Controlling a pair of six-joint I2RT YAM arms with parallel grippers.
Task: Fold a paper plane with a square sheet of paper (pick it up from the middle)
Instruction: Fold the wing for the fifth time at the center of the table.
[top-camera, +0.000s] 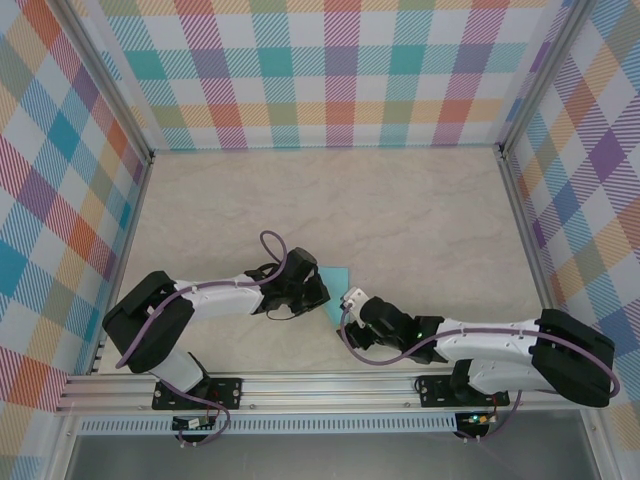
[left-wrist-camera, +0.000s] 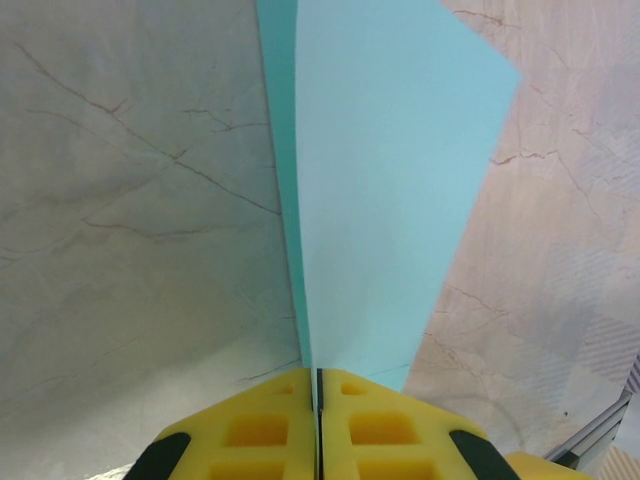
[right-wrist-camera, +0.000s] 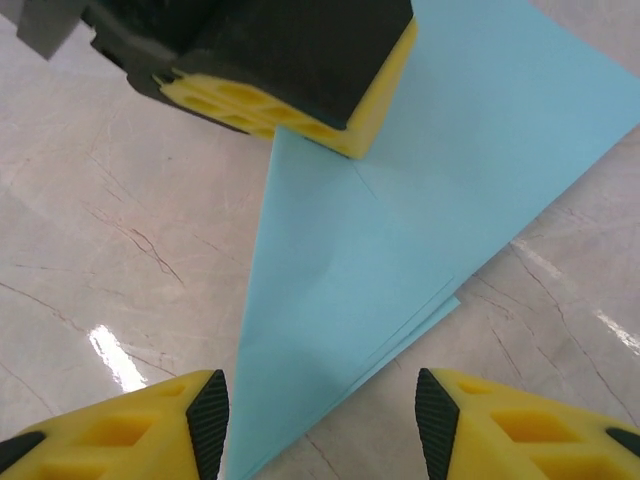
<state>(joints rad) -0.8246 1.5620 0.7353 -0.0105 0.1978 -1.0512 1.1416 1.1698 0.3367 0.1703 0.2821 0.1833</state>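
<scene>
Teal square sheet of paper, folded to a layered wedge, sits mid-table btwn the arms. The left gripper is pinched tight on it at the crease, prob. to steady it. The right gripper hovers over the near tip w/ fingers apart, holding nothing. No writing or brand visible.

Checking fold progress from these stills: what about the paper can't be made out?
Top external: part of the paper lies hidden under the left gripper and right gripper; folds too small to read.
Left wrist: its far end is cut by the top edge.
Right wrist: its near tip is cut by the bottom edge.
</scene>
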